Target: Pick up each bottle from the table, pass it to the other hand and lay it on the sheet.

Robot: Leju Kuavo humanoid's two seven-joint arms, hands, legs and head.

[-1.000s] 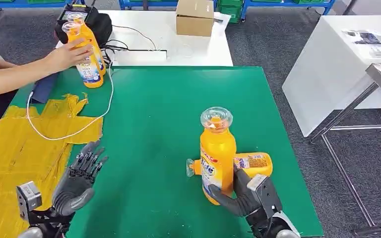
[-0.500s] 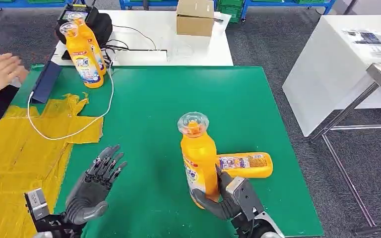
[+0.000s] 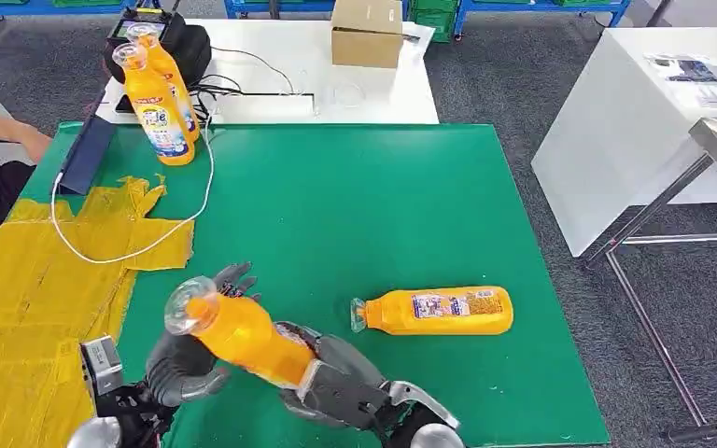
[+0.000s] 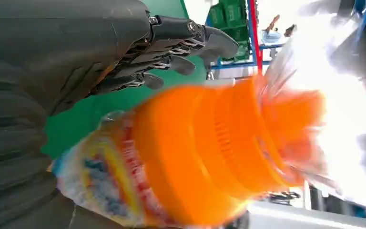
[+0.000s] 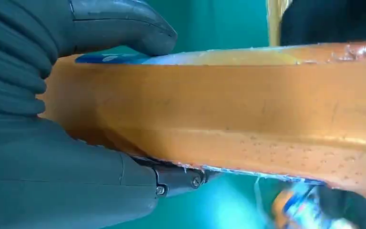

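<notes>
held bottle: orange bottle (image 3: 243, 334) with clear cap, tilted, cap toward 10 o'clock, low centre of head view, lifted off the bench (image 3: 355, 205)
right robot hand: (image 3: 336, 387) closed around the bottle's base end; right wrist view shows thumb and fingers wrapped on the body
left robot hand: (image 3: 191, 359) under and behind the bottle's neck end, fingers (image 4: 181, 45) spread beside the shoulder in left wrist view; touching or not, cannot tell
change: half a second ago the bottle stood upright in the right robot hand at centre-right; now swung across toward 9 o'clock and tipped over to meet the left robot hand, which has come in from an open wait
meaning: handover step underway, judged; left grip not yet confirmed, right should not release until it closes
second bottle: (image 3: 434, 311) lying on its side on the bench at 3 o'clock of the held one, cap pointing 9 o'clock, unmoved
spare bottles: two upright (image 3: 154, 98) at far 11 o'clock bench corner
sheet: yellow sheet (image 3: 19, 289) at 9 o'clock, no bottle on it yet
person: arm (image 3: 0, 126) at far left edge, pulled back from the spare bottles
risk: bottle slips if released early
</notes>
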